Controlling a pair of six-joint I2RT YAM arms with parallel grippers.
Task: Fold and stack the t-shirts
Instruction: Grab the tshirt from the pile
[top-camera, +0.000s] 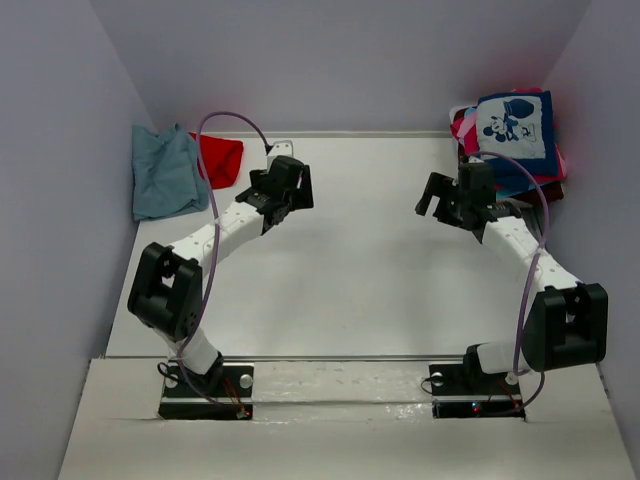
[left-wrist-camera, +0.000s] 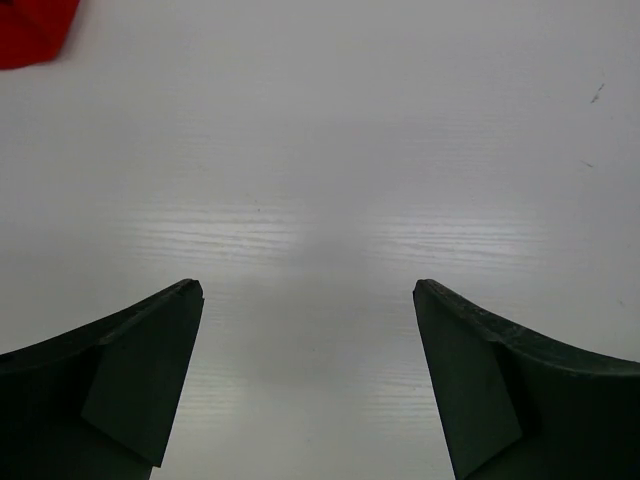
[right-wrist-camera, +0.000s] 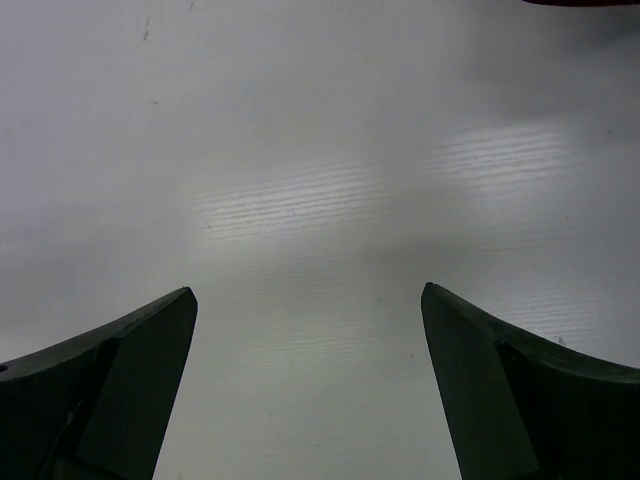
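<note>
The t-shirts sit in 2 groups at the far edge of the table (top-camera: 350, 270). At about 10 o'clock a dusty blue-grey tee (top-camera: 165, 172) lies loosely crumpled, with a red tee (top-camera: 222, 158) touching its right side. At about 2 o'clock a pile is topped by the navy tee (top-camera: 515, 125) with its white mouse print, and magenta cloth (top-camera: 463, 130) pokes out beneath it.

The pile at 2 o'clock looks uneven and sits tight against the wall, so it is probably the main hazard: a nudge from the right arm, or another tee set on it off-centre, could tip it. The 2 tees at 10 o'clock overlap, so a pinch near the seam between them may lift both. A 1-sided grab would let the cloth bunch up and not spread.

The left gripper (top-camera: 293, 195) hangs over bare table at 11 o'clock of centre, with the red tee just beside it. Its fingers (left-wrist-camera: 140, 390) are spread wide, holding and touching nothing (only a red corner shows in its wrist view). The right gripper (top-camera: 440, 200), at 1 o'clock, has its fingers (right-wrist-camera: 500, 380) equally wide apart over bare table, holding nothing.
</note>
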